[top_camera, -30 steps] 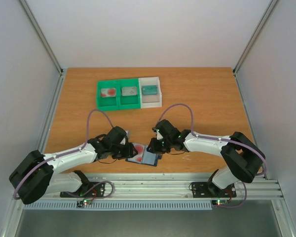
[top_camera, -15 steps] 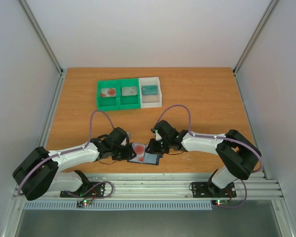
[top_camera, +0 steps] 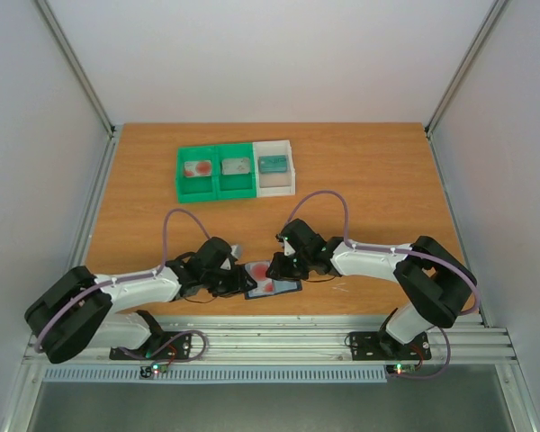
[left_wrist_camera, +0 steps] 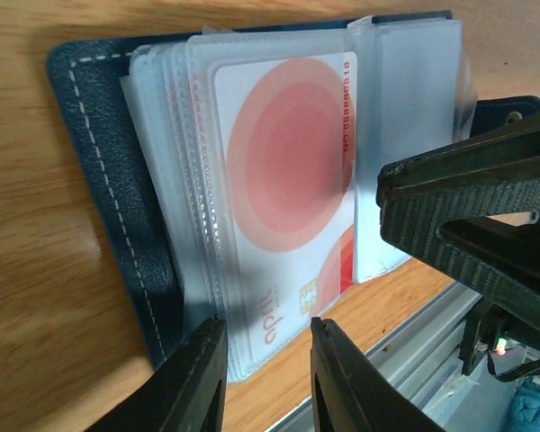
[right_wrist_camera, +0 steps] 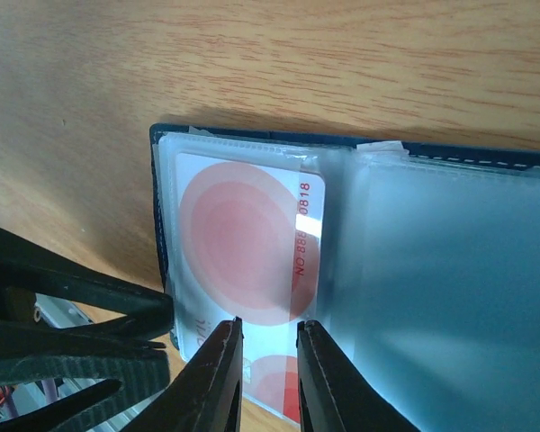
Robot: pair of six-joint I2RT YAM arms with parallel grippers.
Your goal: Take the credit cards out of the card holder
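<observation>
1. One card holder (top_camera: pixel 272 281), a dark-blue stitched wallet with clear plastic sleeves, lies open and flat on the brown wooden worktop (top_camera: pixel 369 180). It is near the front edge, between the two arms.
2. The top credit card (left_wrist_camera: pixel 288 171), white with a large red round blotch, sits inside the uppermost sleeve on the half nearer the left arm. The edge of a second red blotch shows just beside it.
3. The left hand (left_wrist_camera: pixel 265 360), black and two-fingered, has its fingers either side of the card's end at the edge of the sleeve stack. A narrow gap lies between them. I cannot tell whether they are pinching the sleeve or only flanking it.
4. The right hand (right_wrist_camera: pixel 268 369) has its fingers close together over the same card, by the holder's fold. I cannot tell whether it is grasping anything.
5. The two hands face each other across the card, near but apart.
6. A green-and-white plastic compartment tray (top_camera: pixel 237 184) stands at the far side, well apart from the holder. A red-blotched card (top_camera: pixel 197 168) lies in its left compartment.
</observation>
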